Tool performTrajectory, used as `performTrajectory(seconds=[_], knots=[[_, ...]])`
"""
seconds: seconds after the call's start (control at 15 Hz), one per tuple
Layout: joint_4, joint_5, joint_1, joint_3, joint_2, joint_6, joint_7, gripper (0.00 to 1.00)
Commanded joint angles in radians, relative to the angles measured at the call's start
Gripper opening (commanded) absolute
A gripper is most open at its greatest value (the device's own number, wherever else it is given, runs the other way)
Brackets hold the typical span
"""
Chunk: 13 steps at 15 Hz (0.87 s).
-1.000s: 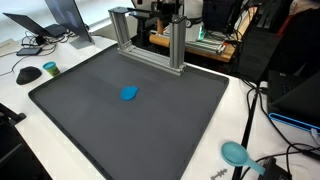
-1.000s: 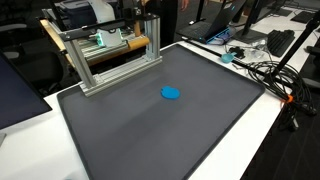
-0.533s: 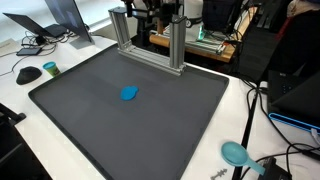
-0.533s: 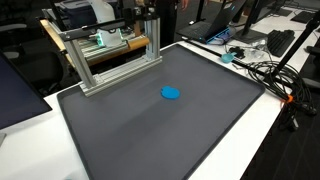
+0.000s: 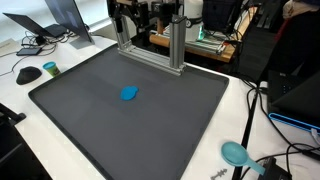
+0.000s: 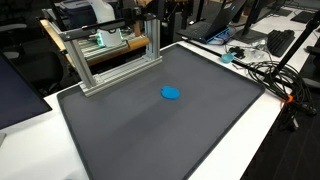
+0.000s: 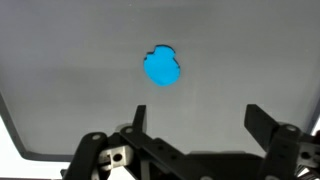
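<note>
The place looked like a robotics lab or a technical office. In both exterior views a frame of aluminium extrusion (image 5: 177, 45) stood at the far edge of a white surface (image 5: 232, 115) that was covered by a large dark mat (image 5: 110, 125), with racks of electronic equipment (image 6: 105, 40) crowded behind it. An open laptop (image 5: 66, 16), a computer mouse (image 5: 28, 74) and loose bundles of black cables (image 6: 268, 72) lay around the mat's edges.

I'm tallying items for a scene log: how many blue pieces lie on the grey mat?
1. The blue piece lies near the middle of the grey mat, ahead of the open gripper in the wrist view. None looks hidden.
</note>
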<state>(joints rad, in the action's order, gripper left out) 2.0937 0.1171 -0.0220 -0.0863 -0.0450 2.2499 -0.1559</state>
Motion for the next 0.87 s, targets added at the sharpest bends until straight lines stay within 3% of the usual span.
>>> performTrajectory(seconds=[0.0, 0.8], knots=[[-0.010, -0.001, 0.023, 0.023, -0.008, -0.006, 0.003, 1.00], [-0.019, 0.001, 0.023, 0.023, -0.013, -0.015, 0.004, 1.00]])
